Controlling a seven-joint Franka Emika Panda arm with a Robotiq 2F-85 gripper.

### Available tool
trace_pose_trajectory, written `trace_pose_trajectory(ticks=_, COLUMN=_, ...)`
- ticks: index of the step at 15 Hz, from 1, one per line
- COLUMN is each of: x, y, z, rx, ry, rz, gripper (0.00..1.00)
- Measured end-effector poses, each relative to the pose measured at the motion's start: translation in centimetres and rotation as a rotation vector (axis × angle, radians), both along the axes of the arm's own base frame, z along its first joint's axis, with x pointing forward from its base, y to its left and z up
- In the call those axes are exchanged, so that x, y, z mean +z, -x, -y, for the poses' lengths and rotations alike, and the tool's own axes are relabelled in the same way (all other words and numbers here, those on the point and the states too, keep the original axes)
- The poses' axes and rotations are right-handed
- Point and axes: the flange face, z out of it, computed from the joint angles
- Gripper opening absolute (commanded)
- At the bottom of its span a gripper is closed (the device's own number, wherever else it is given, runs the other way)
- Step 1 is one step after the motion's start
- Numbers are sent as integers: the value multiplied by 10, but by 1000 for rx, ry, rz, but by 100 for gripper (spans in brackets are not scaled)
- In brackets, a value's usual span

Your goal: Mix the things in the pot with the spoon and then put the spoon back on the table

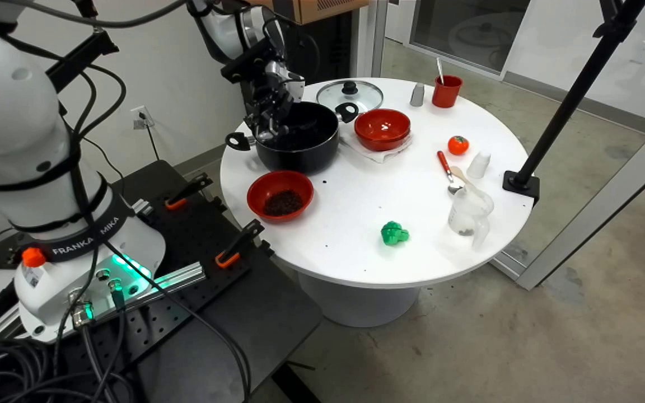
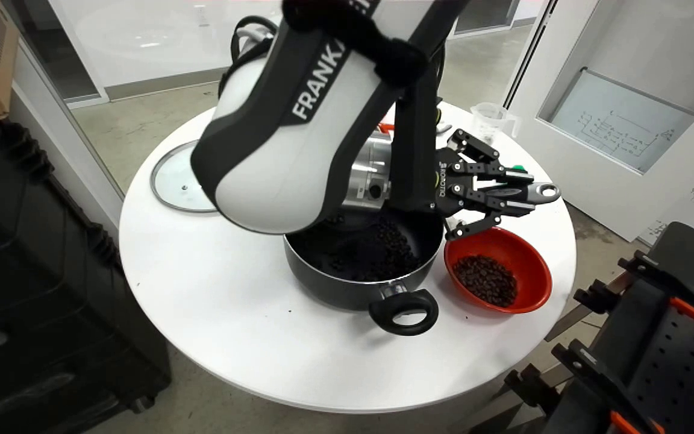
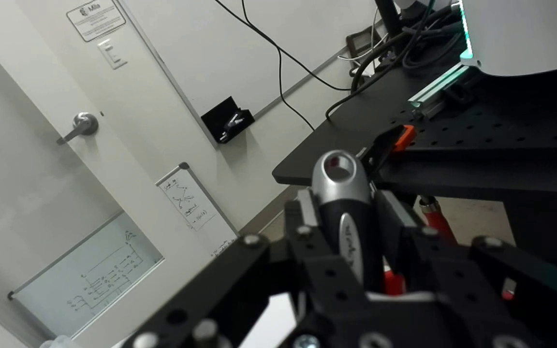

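Observation:
The black pot [image 1: 322, 154] stands near the robot's side of the round white table [image 1: 367, 212], with dark beans [image 2: 392, 244] inside. My gripper [image 2: 523, 193] is higher than the pot's rim, pointing sideways and shut on a black handle with a silver, holed end, which I take as the spoon [image 2: 544, 193]. In the wrist view the spoon's handle [image 3: 351, 237] lies between both pads of the gripper [image 3: 348, 208], its end sticking out past the fingertips. The spoon's bowl is hidden behind the arm and gripper in every view.
A red bowl of beans [image 2: 531, 265] sits close beside the pot, below the gripper. Around the table are a glass lid [image 1: 370, 92], stacked red bowls [image 1: 383, 126], a tomato [image 1: 458, 145], a green broccoli floret [image 1: 393, 233], a measuring cup [image 1: 471, 210] and a red cup [image 1: 447, 92].

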Motion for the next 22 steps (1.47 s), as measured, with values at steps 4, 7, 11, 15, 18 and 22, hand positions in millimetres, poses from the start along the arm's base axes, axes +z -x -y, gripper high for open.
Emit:
trace_pose_trajectory(ticks=4, x=12, y=-11, z=30, rx=-76, ry=9, rz=26, gripper=8)
trace_pose_trajectory(ticks=7, x=9, y=-8, z=44, rx=-105, ry=20, rz=14, gripper=8)
trace_pose_trajectory(ticks=11, x=-1, y=8, z=52, rx=-111, ry=40, rz=-31, gripper=8)
trace_pose_trajectory(ticks=15, x=-15, y=36, z=55, rx=-100, ry=71, rz=-99, gripper=8)
trace_pose_trajectory(ticks=18, x=-27, y=59, z=49, rx=-72, ry=89, rz=-151, gripper=8)
trace_pose_trajectory(ticks=22, x=-32, y=78, z=34, rx=-27, ry=96, rz=-184, gripper=8)
